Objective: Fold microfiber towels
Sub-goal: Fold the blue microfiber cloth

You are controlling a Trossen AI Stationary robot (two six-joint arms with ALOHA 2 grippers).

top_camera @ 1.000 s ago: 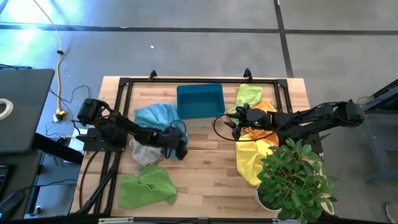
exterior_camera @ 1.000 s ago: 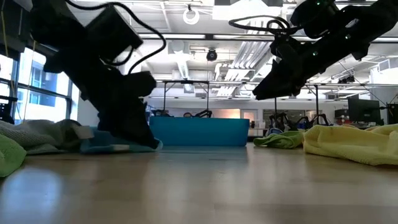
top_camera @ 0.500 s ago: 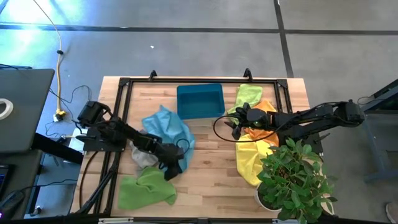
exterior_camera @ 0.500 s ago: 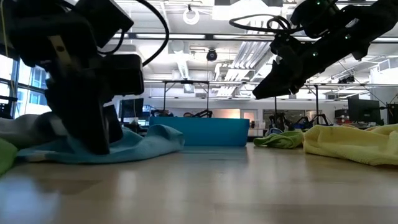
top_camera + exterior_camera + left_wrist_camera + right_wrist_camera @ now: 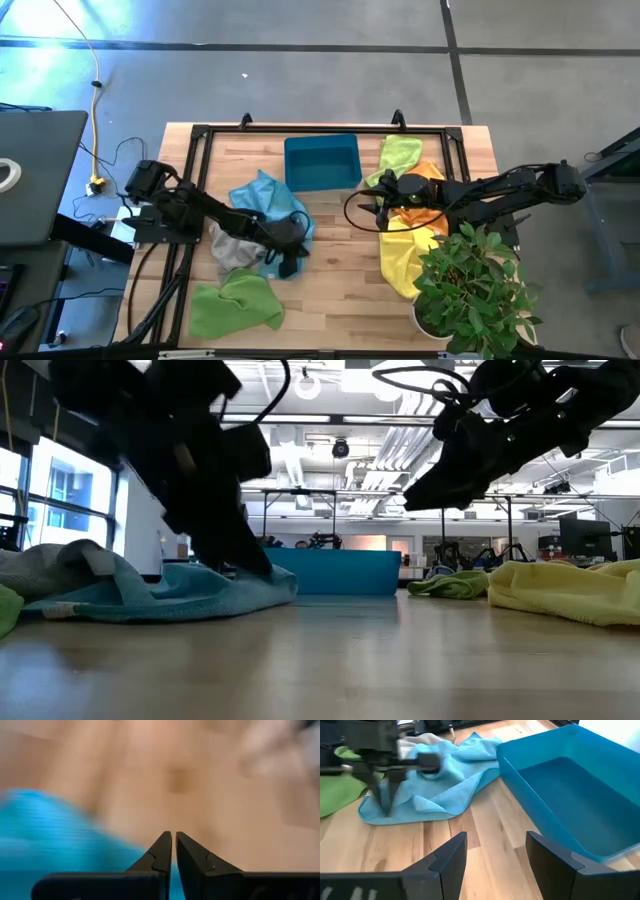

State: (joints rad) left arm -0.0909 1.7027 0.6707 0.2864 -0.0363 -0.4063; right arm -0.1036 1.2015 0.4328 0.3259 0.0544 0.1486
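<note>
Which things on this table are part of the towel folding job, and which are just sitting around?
Job:
blue towel
grey towel
green towel
second green towel
orange towel
yellow towel
left gripper, shut over the blue towel's edge
right gripper, open, waiting

Lying about:
teal bin
plant

Two black jointed arms, looping black cables, left claw [image 5: 173, 851] with slim tapered fingers, right claw [image 5: 496, 851] broader
</note>
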